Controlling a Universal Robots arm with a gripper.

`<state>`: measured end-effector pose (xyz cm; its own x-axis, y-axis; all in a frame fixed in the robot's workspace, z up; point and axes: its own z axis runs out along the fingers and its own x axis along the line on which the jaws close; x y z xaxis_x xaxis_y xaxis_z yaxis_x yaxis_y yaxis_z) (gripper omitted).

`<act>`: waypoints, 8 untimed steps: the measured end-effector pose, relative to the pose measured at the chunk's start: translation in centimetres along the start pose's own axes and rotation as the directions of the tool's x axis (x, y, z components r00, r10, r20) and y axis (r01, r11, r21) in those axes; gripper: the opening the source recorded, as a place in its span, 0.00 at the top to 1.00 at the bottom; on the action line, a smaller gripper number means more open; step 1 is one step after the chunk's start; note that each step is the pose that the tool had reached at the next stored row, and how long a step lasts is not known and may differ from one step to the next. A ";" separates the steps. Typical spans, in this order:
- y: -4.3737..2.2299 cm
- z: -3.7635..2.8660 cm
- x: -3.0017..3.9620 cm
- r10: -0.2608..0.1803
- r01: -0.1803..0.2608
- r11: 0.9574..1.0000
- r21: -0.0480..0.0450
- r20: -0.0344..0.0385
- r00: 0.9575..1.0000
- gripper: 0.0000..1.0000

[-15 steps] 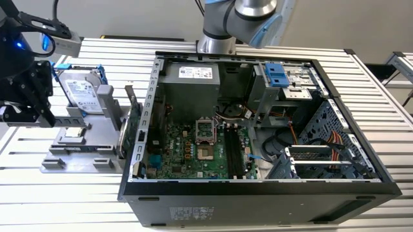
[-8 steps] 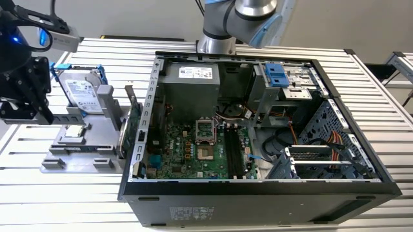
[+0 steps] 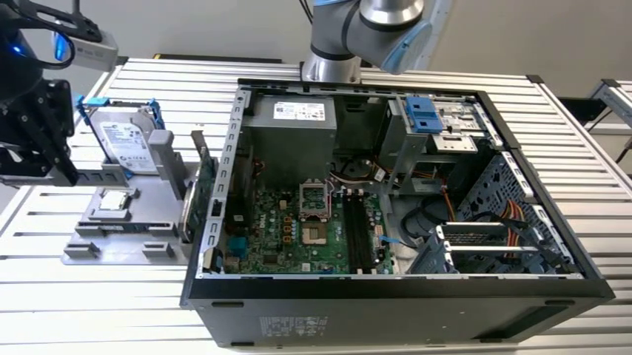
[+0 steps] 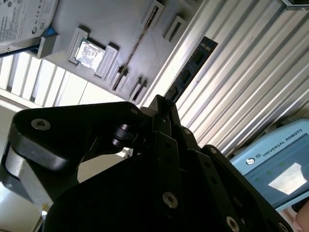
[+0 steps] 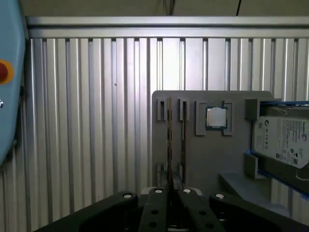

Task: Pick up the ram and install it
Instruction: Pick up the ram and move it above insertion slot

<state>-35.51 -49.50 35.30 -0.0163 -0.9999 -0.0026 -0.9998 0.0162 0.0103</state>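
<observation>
My black gripper [image 3: 44, 148] hangs at the exterior view's left, raised over the table beside the grey parts fixture [image 3: 118, 229]. In the second wrist view the ram [image 4: 193, 67], a long dark stick with black chips, reaches out from the closed fingertips of the gripper [image 4: 163, 104] over the slatted table. In the first wrist view the ram [image 5: 169, 145] is an edge-on line running out from the gripper [image 5: 171, 191] across the fixture [image 5: 212, 154]. The open PC case [image 3: 395, 288] lies in the middle, with the motherboard's memory slots [image 3: 357, 229] facing up.
The fixture also carries a silver CPU chip [image 3: 115, 200] and a hard drive [image 3: 123, 144] with a blue handle. A green board [image 3: 203, 192] stands on edge between the fixture and the case wall. The arm's base [image 3: 336, 44] rises behind the case. Slatted table [image 3: 99, 310] surrounds everything.
</observation>
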 end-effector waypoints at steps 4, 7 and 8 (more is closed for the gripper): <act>0.01 -0.46 0.00 0.000 0.000 1.000 0.000 0.000 1.000 1.00; 0.01 -0.82 0.00 0.000 0.000 1.000 0.000 0.000 1.000 1.00; 0.01 -0.93 0.00 0.000 0.000 1.000 0.000 0.000 1.000 1.00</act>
<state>-35.52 -49.50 36.24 -0.0163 -0.9999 -0.0026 -0.9998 0.0162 0.0104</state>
